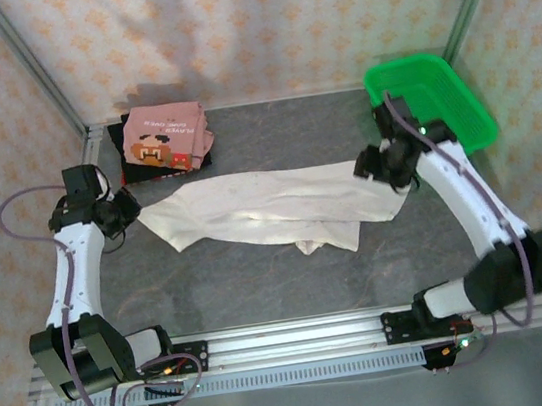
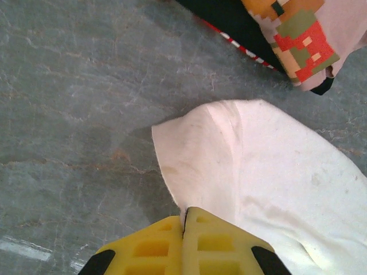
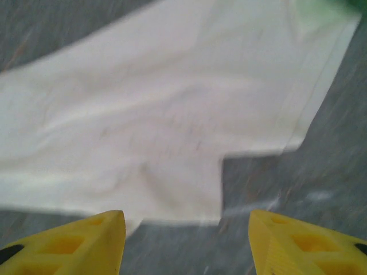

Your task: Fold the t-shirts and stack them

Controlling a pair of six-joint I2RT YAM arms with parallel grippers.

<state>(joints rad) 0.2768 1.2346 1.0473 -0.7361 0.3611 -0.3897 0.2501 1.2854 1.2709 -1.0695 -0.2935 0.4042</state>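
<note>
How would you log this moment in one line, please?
left hand: shut on white shirt | right hand: open at its other end | pink shirt: folded, back left | white shirt: not yet folded

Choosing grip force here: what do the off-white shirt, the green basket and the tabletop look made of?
Off-white shirt: soft matte cloth, creased and draping. Green basket: probably plastic, bright, rigid rim. Tabletop: hard grey surface, stone-like veining, maybe laminate.

You see an off-white t-shirt (image 1: 272,208), a pink t-shirt (image 1: 169,135) with a brown pixel face, a green basket (image 1: 437,89), a mottled grey table (image 1: 262,285).
</note>
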